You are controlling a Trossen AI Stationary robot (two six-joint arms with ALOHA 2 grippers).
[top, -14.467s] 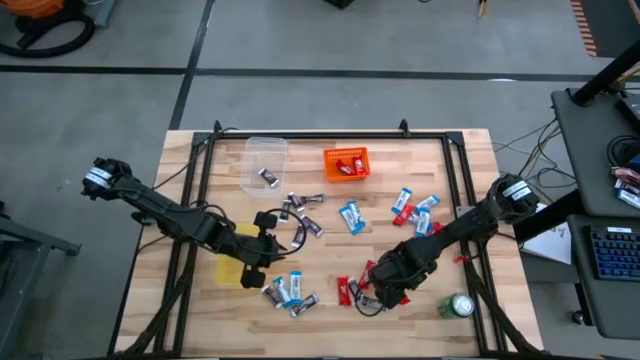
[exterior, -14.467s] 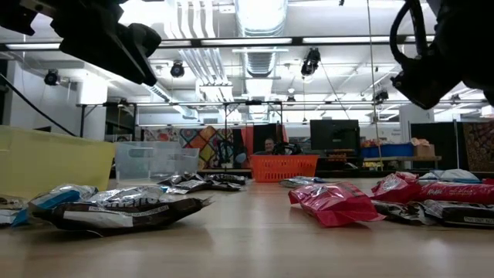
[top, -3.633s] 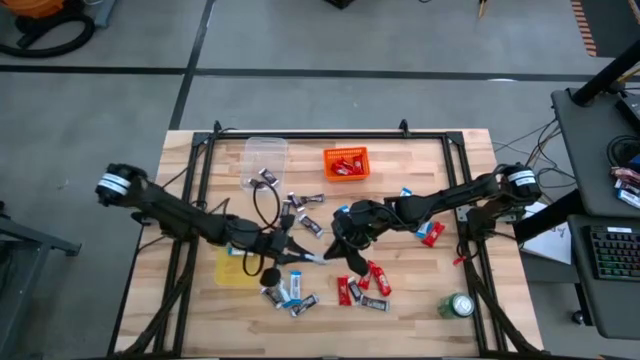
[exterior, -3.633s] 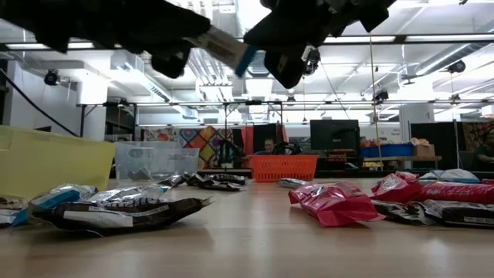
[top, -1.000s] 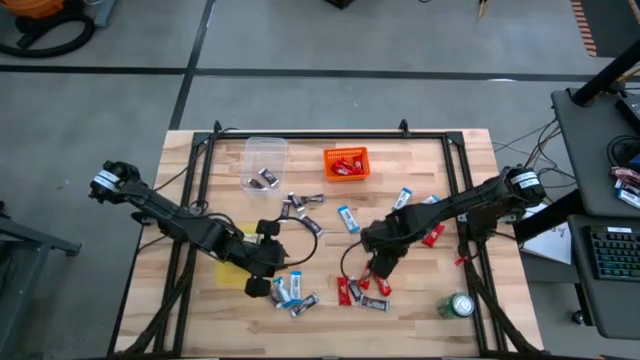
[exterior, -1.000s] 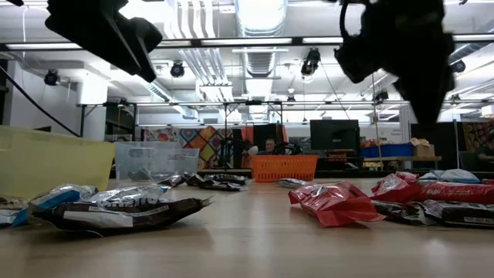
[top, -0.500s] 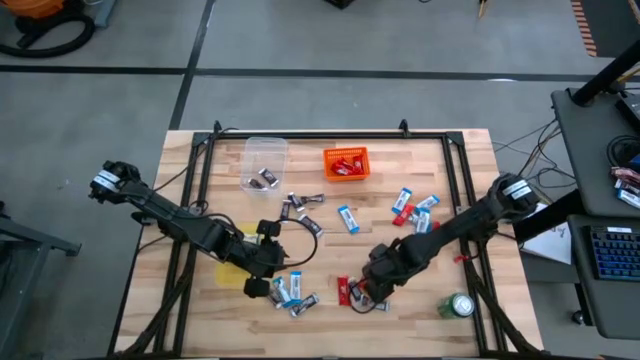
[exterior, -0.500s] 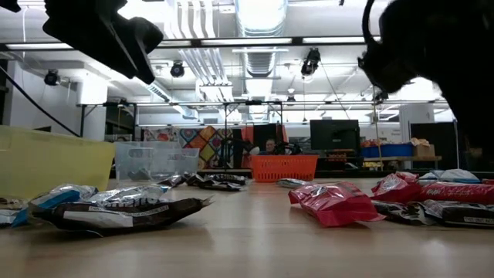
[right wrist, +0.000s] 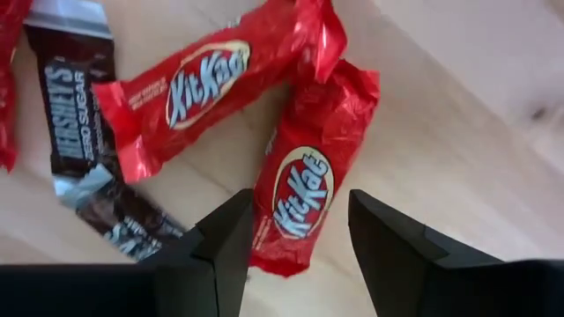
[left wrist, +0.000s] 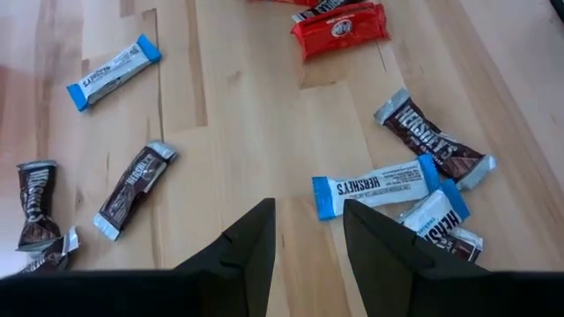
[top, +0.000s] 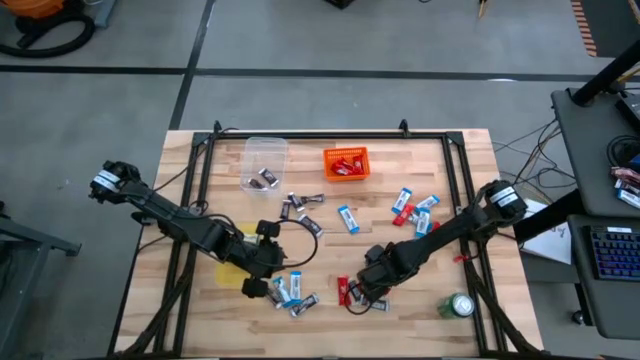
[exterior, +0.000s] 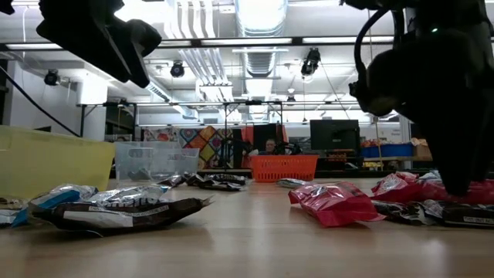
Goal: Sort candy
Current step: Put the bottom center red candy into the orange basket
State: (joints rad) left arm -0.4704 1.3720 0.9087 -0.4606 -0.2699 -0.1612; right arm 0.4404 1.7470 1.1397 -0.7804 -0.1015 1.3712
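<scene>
Hovering over the near-left part of the wooden table [top: 200, 175], the left gripper [left wrist: 304, 231] holds nothing, its dark fingers [left wrist: 251, 245] set a moderate gap apart; below it lie a blue-and-white candy bar [left wrist: 374, 186] just right of the gap, two more blue-and-white ones, several dark brown Hershey's bars [left wrist: 133, 179] and a red bar farther off. From above, the left arm [top: 170, 215] stretches low from the table's left edge, across the yellow bin [top: 232, 265]. A clear bin [top: 264, 160] with two dark candies and an orange bin [top: 346, 163] with red ones stand at the far side. To the right, the right gripper [right wrist: 297, 231] is partly open and empty, straddling a red Kit Kat [right wrist: 303, 189] whose near end lies between the fingertips; a second Kit Kat [right wrist: 211, 75] touches it and a dark Hershey's bar [right wrist: 70, 101] lies beside. The right arm [top: 450, 235] slants down from the right edge to the near centre. One green can [top: 460, 305] stands near-right.
</scene>
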